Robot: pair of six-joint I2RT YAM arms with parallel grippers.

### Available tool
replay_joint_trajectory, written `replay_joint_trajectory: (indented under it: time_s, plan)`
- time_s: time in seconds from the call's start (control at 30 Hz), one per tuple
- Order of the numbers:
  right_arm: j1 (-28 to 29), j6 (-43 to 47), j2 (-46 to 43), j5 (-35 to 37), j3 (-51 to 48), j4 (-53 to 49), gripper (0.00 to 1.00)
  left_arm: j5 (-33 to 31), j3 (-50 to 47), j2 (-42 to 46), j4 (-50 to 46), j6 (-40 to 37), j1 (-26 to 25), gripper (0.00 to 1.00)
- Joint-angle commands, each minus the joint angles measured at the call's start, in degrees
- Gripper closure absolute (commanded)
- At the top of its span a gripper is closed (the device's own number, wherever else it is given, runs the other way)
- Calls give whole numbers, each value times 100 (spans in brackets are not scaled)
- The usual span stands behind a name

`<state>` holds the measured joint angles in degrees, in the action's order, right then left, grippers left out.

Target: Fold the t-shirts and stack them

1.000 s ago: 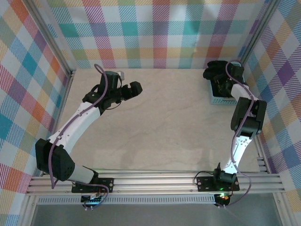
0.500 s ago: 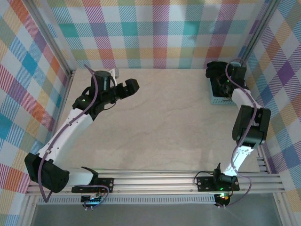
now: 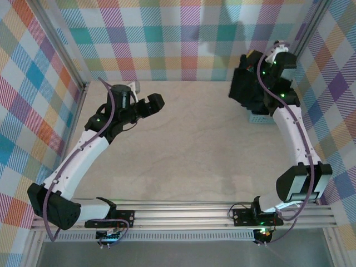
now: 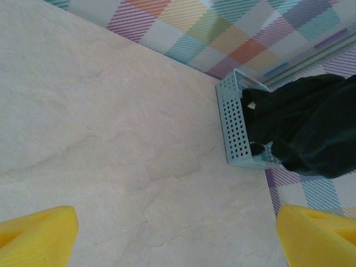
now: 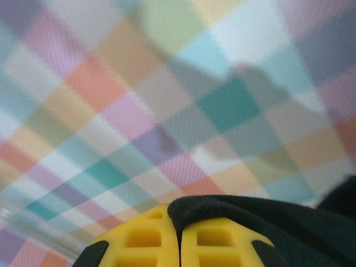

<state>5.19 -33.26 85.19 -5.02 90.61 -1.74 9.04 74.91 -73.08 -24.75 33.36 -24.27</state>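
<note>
The black t-shirt [image 3: 246, 92] hangs in a bunch at the far right corner. It is held up over the light-blue basket [image 3: 260, 118], and its low part is down inside the basket. The right end effector [image 5: 179, 225] is pinched tight on the cloth, with its yellow fingers pressed together. The basket sits on the worktop [image 3: 194, 139] by the checked wall [image 3: 183, 39]. At the far left, the left end effector [image 3: 156, 104] is spread wide and holds nothing

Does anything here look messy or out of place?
A black t-shirt hangs crumpled from the shut jaws of the right arm, over the light-blue basket at the table's far right corner. Nothing looks spilled or damaged.
</note>
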Motion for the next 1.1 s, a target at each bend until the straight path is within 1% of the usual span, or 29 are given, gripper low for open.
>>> replay_joint_trajectory:
  time_s: [0.0,0.07,0.13,0.2,0.27,0.37,0.47,0.53,0.67,0.77,0.8,0.87,0.9,0.93,0.97,1.03,1.07]
  plan:
    - [359,625,-339,-493,799,-35,100,-325,139,269,-320,86,-51,8]
    - [558,603,-261,-748,1133,-298,100,-596,186,389,-464,158,-49,7]
    - [736,533,-177,-1018,1257,-514,100,-884,214,525,-620,236,-47,7]
    - [972,482,-119,-1300,1147,-658,100,-1128,217,658,-776,289,-48,7]
    - [1417,640,-68,-1541,964,-887,100,-1279,171,802,-885,314,-45,7]
    - [2224,871,-66,-1390,460,-1070,100,-1465,41,1000,-1027,380,-45,6]
    - [2803,550,158,-1237,-117,-920,100,-1536,-62,1063,-1209,498,-50,6]
    - [3235,483,466,-1126,-309,-839,100,-1528,-160,1082,-1258,579,-47,6]
    - [4013,313,1409,-1185,1,-836,100,-1551,-338,1128,-1366,655,-48,7]
    - [4344,220,1897,-929,306,-976,99,-1570,-435,1145,-1485,671,-49,7]
    - [4350,139,1994,-910,296,-961,90,-1562,-463,1150,-1532,682,-45,7]
    - [4318,39,2059,-762,208,-1062,64,-1563,-553,1129,-1710,796,-45,7]
    - [4292,56,2027,-717,130,-1109,55,-1539,-601,1118,-1790,863,-51,8]
    - [4261,81,1913,-616,25,-1187,47,-1474,-662,1097,-1889,949,-48,9]
    - [4222,133,1754,-476,-120,-1269,42,-1367,-725,1072,-1980,1026,-47,11]
    - [4078,197,1338,-68,-485,-1374,35,-1089,-944,1021,-2007,1165,-88,14]
    - [3918,130,1096,159,-722,-1459,32,-933,-1084,970,-1991,1220,-148,15]
